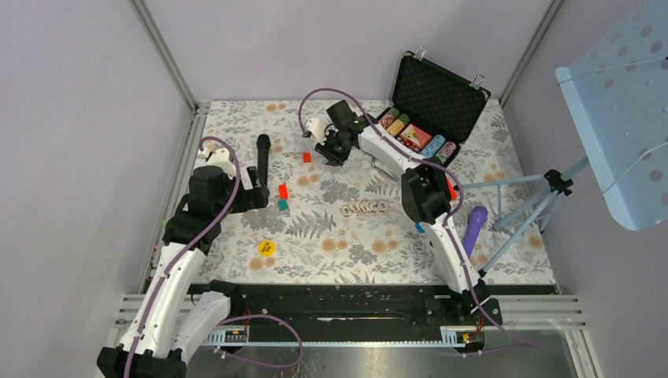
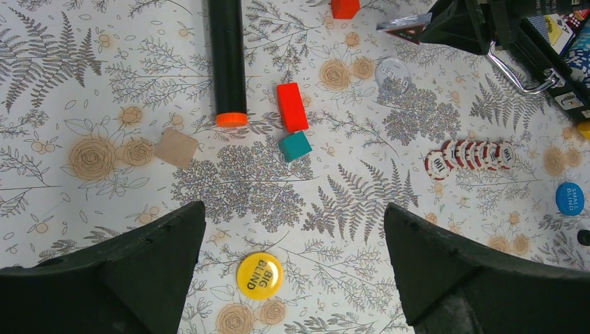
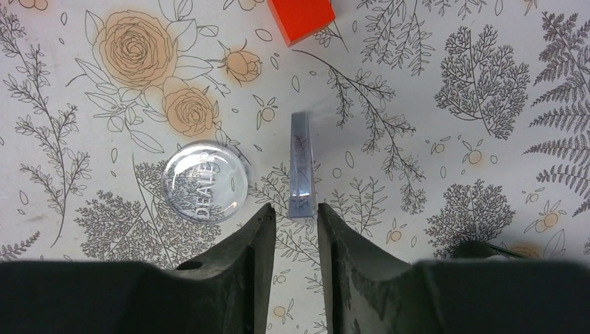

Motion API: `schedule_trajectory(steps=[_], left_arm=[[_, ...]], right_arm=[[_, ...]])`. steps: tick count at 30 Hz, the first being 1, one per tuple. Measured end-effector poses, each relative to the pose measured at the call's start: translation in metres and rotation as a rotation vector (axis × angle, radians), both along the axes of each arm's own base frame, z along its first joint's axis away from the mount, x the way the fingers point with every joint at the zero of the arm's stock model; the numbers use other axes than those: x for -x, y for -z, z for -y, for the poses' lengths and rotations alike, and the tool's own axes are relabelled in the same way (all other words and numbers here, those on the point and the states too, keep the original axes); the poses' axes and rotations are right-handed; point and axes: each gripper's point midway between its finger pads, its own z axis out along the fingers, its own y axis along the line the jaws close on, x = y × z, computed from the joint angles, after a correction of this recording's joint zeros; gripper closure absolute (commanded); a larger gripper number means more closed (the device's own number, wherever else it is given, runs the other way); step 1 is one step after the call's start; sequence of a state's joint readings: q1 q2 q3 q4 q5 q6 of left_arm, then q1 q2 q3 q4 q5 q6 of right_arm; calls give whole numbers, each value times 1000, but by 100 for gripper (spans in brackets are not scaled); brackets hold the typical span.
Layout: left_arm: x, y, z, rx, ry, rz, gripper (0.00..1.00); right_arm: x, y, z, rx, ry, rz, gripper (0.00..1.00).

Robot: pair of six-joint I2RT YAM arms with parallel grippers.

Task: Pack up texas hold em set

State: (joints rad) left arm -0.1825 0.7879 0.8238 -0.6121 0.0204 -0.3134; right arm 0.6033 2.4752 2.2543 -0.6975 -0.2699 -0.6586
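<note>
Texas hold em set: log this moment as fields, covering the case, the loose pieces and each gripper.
case: black rectangular briefcase open, lid up, chip stacks and card decks inside
loose on table: row of red-and-white striped chips; round yellow Big Blind button; round blue Small Blind button; clear round Dealer button
left gripper: open wide, holding nothing
right gripper: fingers narrow around thin clear flat piece seen edge-on; grip not confirmed
</note>
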Motion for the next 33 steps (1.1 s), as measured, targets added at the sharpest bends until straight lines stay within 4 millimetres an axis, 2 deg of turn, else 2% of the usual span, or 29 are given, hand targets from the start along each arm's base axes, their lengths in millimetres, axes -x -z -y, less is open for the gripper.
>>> schedule_trajectory(steps=[2, 5, 6, 11, 19, 24, 26, 29, 32, 33], left_arm=[[0, 0, 0, 0, 0, 0, 1], [0, 0, 0, 1, 1, -2, 1], [0, 1, 0, 1, 2, -2, 1], [-1, 2, 1, 0, 3, -8, 1], [-1, 2, 1, 1, 3, -8, 1], [0, 2, 1, 1, 4, -8, 1], [-1, 2, 1, 1, 4, -8, 1], [0, 2, 1, 1, 4, -8, 1], [0, 2, 1, 2, 6, -9, 1], [0, 2, 1, 3, 6, -8, 1]], right_arm=[[0, 0, 0, 1, -2, 1, 72], [0, 0, 0, 2, -6, 3, 86], [0, 0, 0, 2, -8, 4, 87], [-1, 0, 0, 1, -12, 8, 89], [-6, -2, -2, -7, 4, 29, 100], [-11, -4, 0, -31, 59, 25, 100], [-13, -11, 3, -53, 98, 19, 100], [-24, -33, 14, -109, 192, 22, 100], [-39, -59, 36, -164, 294, 42, 100], [-45, -68, 49, -177, 339, 53, 100]])
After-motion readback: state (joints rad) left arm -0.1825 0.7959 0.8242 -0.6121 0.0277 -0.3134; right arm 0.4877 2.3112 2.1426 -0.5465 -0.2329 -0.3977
